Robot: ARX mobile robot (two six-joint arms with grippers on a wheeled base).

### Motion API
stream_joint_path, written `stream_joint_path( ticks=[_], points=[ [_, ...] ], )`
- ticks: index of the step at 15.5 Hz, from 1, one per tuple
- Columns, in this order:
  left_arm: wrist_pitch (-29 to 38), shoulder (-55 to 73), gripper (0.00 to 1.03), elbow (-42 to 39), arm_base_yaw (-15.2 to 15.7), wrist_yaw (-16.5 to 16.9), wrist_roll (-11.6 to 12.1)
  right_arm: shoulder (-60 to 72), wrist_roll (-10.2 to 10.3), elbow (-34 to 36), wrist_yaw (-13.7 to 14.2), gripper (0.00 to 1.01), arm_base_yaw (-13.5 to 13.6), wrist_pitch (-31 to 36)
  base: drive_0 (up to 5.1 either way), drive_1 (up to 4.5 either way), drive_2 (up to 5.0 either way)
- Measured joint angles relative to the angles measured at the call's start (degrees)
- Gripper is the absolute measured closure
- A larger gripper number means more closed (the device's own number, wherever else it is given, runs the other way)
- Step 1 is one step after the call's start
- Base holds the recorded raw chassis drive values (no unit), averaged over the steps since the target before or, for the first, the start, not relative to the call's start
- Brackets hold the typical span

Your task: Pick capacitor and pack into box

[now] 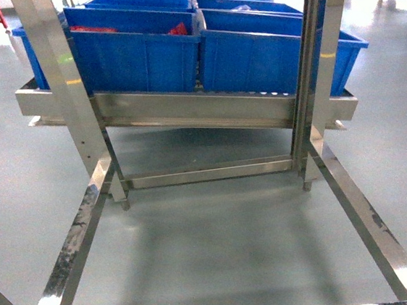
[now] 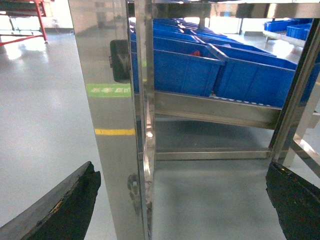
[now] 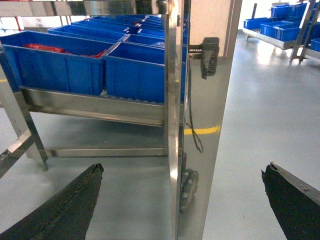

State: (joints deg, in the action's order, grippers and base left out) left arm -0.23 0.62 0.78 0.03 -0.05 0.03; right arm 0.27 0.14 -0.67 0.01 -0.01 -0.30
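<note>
A glossy grey-green floor (image 1: 213, 246) fills the lower half of the head view, bounded by the flat steel rails of a stainless frame (image 1: 86, 216) whose uprights rise at the upper left and upper right. Across the top of the frame, a slanted steel shelf (image 1: 192, 110) carries rows of blue crates (image 1: 136, 65) running back into the distance; more blue crates sit on another rack at the far upper right. A yellow line is reflected in the uprights in both wrist views.

Red-orange items (image 1: 177, 30) show above the rim of the near left crate at upper centre, and again as red contents at the upper left of the right wrist view; they are too small and hidden to identify, so the capacitor cannot be confirmed, nor its long axis or heading. The box is not seen in any view.

In the left wrist view the left gripper (image 2: 180, 200) shows its dark fingers (image 2: 60, 210) at the lower corners, spread wide with nothing between them. In the right wrist view the right gripper (image 3: 182, 200) likewise has its fingers (image 3: 65, 210) set wide apart and holds nothing, straddling a steel upright (image 3: 200, 125)
</note>
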Motion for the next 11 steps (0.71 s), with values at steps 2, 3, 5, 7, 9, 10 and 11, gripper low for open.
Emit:
stream_joint_path(
  ticks=[2,3,5,7,9,10,11],
  points=[
    [0.0,0.0,0.05,0.0,0.0,0.0,0.0,0.0,0.0,0.0,0.0,0.03,0.0,0.0,0.0,0.0,0.0],
    [0.0,0.0,0.05,0.0,0.0,0.0,0.0,0.0,0.0,0.0,0.0,0.03,0.0,0.0,0.0,0.0,0.0],
    [0.0,0.0,0.05,0.0,0.0,0.0,0.0,0.0,0.0,0.0,0.0,0.03,0.0,0.0,0.0,0.0,0.0],
    [0.0,0.0,0.05,0.0,0.0,0.0,0.0,0.0,0.0,0.0,0.0,0.03,0.0,0.0,0.0,0.0,0.0],
    [0.0,0.0,0.05,0.0,0.0,0.0,0.0,0.0,0.0,0.0,0.0,0.03,0.0,0.0,0.0,0.0,0.0],
    [0.0,0.0,0.05,0.0,0.0,0.0,0.0,0.0,0.0,0.0,0.0,0.03,0.0,0.0,0.0,0.0,0.0],
    [0.0,0.0,0.05,0.0,0.0,0.0,0.0,0.0,0.0,0.0,0.0,0.03,0.0,0.0,0.0,0.0,0.0]
  ],
)
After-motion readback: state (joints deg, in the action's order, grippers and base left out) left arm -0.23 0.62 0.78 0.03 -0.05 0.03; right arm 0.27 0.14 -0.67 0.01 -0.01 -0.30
